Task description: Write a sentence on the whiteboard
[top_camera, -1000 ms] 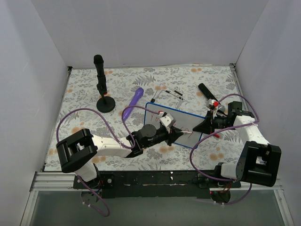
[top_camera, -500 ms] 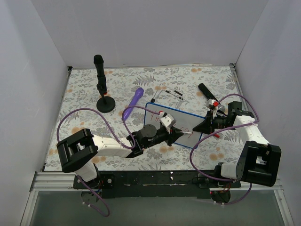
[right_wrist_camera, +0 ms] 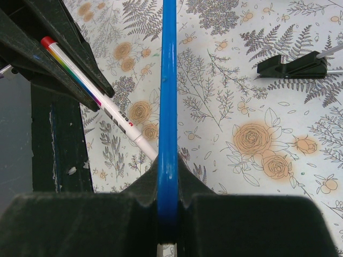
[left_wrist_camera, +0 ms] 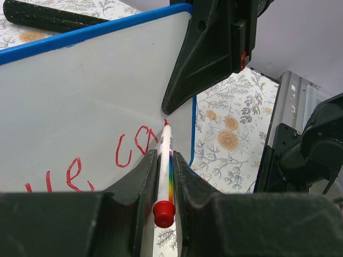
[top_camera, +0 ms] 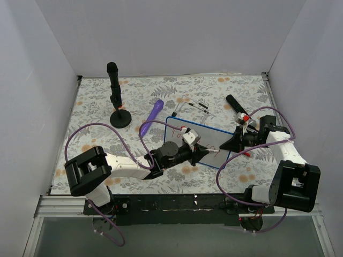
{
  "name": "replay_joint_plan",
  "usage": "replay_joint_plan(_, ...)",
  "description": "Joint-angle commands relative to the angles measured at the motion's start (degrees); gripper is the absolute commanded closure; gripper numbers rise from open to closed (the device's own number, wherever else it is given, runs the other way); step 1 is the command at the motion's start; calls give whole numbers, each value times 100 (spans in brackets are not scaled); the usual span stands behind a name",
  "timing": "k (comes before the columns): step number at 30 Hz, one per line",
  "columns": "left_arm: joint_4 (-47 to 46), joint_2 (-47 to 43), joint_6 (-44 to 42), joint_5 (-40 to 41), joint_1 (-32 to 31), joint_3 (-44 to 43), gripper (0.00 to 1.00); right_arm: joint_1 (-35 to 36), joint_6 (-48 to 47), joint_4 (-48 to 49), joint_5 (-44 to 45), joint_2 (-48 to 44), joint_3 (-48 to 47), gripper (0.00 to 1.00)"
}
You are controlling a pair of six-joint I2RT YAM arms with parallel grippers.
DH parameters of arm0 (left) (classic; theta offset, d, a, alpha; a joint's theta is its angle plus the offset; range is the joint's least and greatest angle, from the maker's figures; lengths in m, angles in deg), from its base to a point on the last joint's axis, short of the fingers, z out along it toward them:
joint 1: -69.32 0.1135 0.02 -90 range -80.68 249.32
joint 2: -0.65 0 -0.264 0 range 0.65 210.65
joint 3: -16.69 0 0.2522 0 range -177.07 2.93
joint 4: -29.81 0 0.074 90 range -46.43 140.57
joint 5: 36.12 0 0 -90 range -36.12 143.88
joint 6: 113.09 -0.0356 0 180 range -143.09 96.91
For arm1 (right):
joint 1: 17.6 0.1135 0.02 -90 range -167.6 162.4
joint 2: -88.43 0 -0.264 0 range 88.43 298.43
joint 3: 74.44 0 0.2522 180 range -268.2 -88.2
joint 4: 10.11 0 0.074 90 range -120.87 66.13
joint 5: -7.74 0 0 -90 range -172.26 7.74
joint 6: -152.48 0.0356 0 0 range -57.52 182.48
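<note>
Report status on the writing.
Left gripper shut on marker, tip on whiteboard. Right gripper shut on its rim, just ahead of the tip.

You're looking at a smooth, glossy whiteboard (left_wrist_camera: 80, 96) with a shiny blue plastic rim (right_wrist_camera: 168, 80), a slick white plastic marker (left_wrist_camera: 164, 160), matt black fingers (left_wrist_camera: 134, 187) on the left gripper (left_wrist_camera: 164, 154), and a matt floral-printed table cover (right_wrist_camera: 241, 107).

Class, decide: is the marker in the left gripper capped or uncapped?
Uncapped: the marker's bare red tip is on the whiteboard, beside the red letters.
</note>
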Motion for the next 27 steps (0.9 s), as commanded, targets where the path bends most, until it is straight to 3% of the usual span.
replay_joint_plan(1, -147, -195, -106, 169, 26, -127, 100, 8, -65, -149, -231, -13, -119, 99)
replay_joint_plan(27, -33, -134, -124, 143, 26, -119, 100, 8, -65, -149, -223, -4, -119, 99)
